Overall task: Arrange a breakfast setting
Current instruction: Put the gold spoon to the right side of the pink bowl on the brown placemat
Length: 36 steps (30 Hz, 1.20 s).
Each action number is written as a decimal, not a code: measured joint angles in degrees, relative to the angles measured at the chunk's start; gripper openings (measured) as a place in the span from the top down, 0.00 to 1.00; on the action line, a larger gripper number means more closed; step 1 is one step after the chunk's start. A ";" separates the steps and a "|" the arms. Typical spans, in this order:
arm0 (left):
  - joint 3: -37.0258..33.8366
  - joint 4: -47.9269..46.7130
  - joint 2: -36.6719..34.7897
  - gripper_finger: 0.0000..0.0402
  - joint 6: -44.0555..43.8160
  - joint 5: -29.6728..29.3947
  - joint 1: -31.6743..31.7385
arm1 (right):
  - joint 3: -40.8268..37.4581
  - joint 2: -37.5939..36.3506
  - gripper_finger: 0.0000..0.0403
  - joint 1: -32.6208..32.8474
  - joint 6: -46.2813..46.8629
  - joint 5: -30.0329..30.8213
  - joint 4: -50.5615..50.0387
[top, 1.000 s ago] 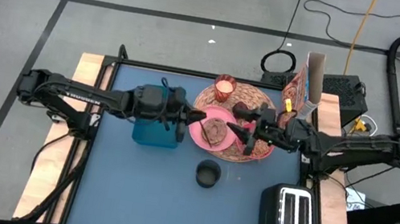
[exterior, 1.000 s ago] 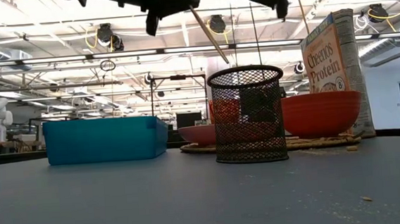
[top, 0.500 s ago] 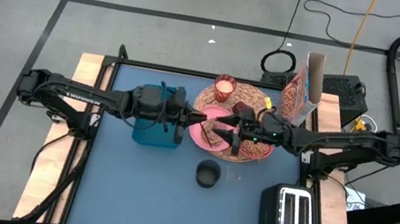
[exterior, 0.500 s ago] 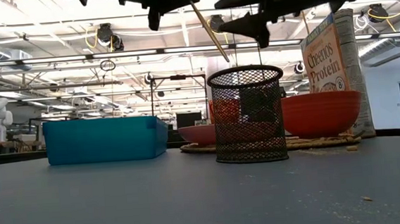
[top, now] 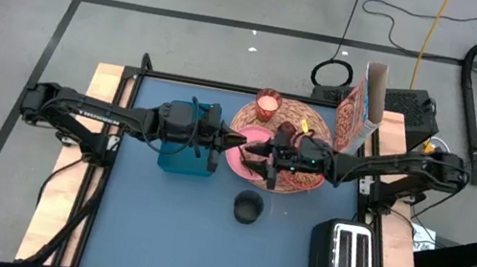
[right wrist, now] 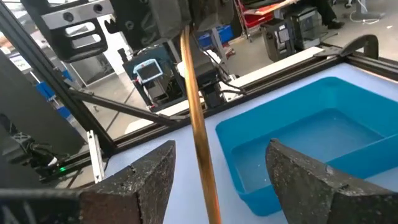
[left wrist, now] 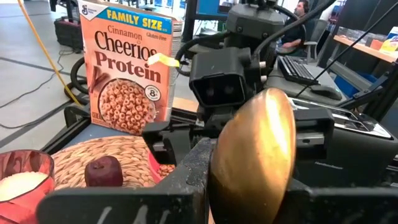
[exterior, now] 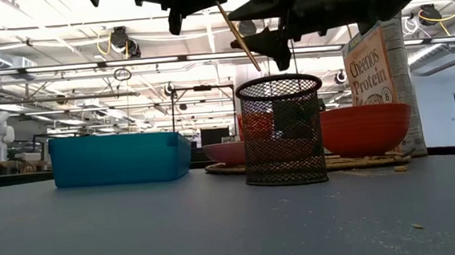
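A gold spoon point(exterior: 240, 40) hangs over the pink plate point(top: 239, 158), with my left gripper point(top: 230, 139) shut on it. My right gripper point(top: 260, 161) stands open. Its two fingers point(right wrist: 140, 180) flank the spoon's handle point(right wrist: 198, 118) without touching it. The plate lies on the round straw placemat point(top: 316, 125), where the dark-red fruit point(top: 287, 129) and the candle glass point(top: 267, 105) also sit. The coral-red bowl point(exterior: 366, 128) shows in the low view; from above, my right arm covers part of it. The Cheerios Protein box point(top: 357, 110) stands upright at the mat's far right. My left gripper pinches the spoon at its bowl end point(left wrist: 255, 149) between its two fingers, reaching in level from the table's left. The handle point(exterior: 246, 50) slants down from the fingers, and its free end hangs clear of everything below it.
A teal bin point(top: 187, 152) sits under my left arm. A black mesh cup point(top: 247, 207) stands near the table's middle. A toaster point(top: 350, 266) occupies the near right corner. Bare blue tabletop point(top: 155, 226) stretches across the near left.
My right gripper has travelled toward the table's left and sunk, turning as it went, until its open fingers came to stand around the spoon's handle. The spoon and my left gripper have kept their place.
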 joint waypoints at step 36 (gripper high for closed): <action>0.04 -0.42 -0.09 0.91 -0.39 -0.39 0.00 | -0.02 3.08 0.95 0.13 -4.07 -0.19 5.62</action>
